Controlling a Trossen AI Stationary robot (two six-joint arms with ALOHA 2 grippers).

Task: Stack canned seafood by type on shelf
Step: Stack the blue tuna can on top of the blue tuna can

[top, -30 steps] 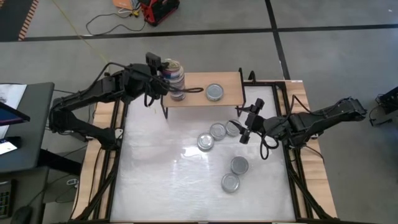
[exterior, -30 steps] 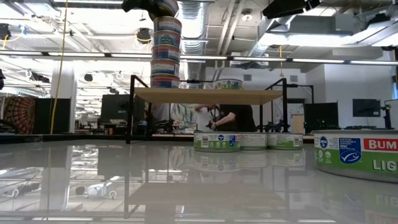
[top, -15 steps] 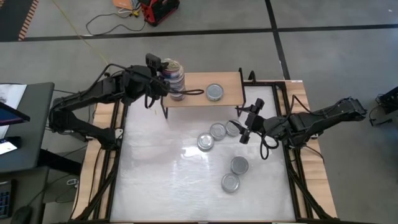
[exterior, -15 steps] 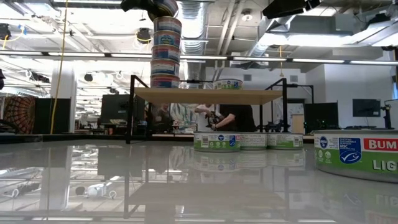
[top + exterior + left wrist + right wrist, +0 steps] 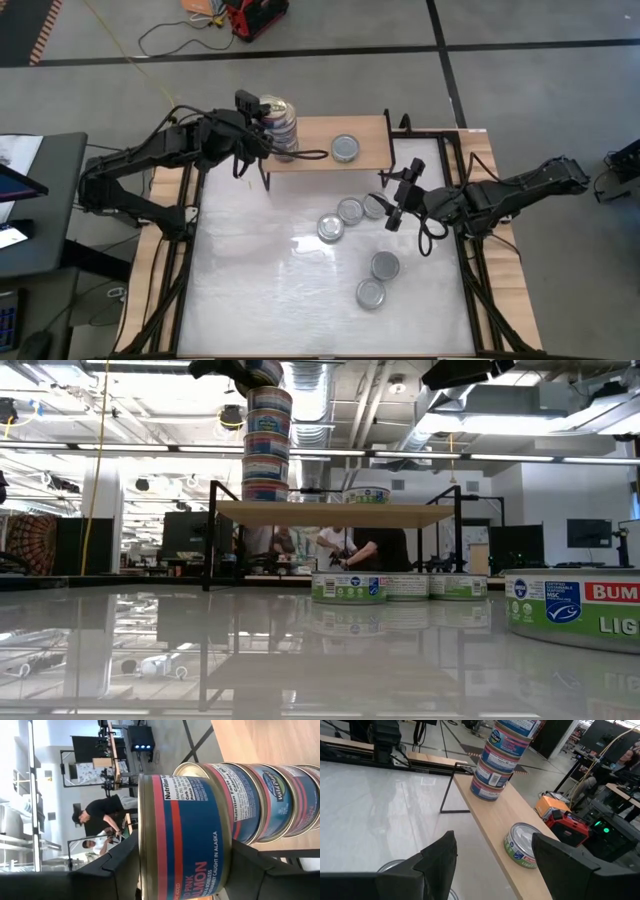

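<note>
Item one, far left: my left gripper (image 5: pixel 268 122), up at the top of the pink-label salmon stack (image 5: pixel 284 128), which stands at the left end of the shelf (image 5: pixel 362 160). In the left wrist view my fingers (image 5: pixel 115 865) flank the top can (image 5: pixel 182 837); whether they grip it or stand just clear, I cannot tell.

Item two: a lone green-label tin (image 5: pixel 345 148), mid-shelf, well apart from the stack, lid up.

Item three: three silver-lidded tins (image 5: pixel 349 212) in a touching cluster on the white table (image 5: pixel 240 290), just in front of the shelf.

Item four: my right gripper (image 5: pixel 399 205), hovering just beside that cluster, jaws spread and holding nothing.

Item five: two more tins (image 5: pixel 377 279), nearer the front edge, one behind the other.

Handling notes: I judge these tins rigid and dense for their size, with smooth metal walls (labels likely slick). Best taken across the side wall, fingers on opposite sides below the rim, kept level. The stack is tall and narrow, so a sideways nudge on release could topple it; straight-up withdrawal seems prudent.
</note>
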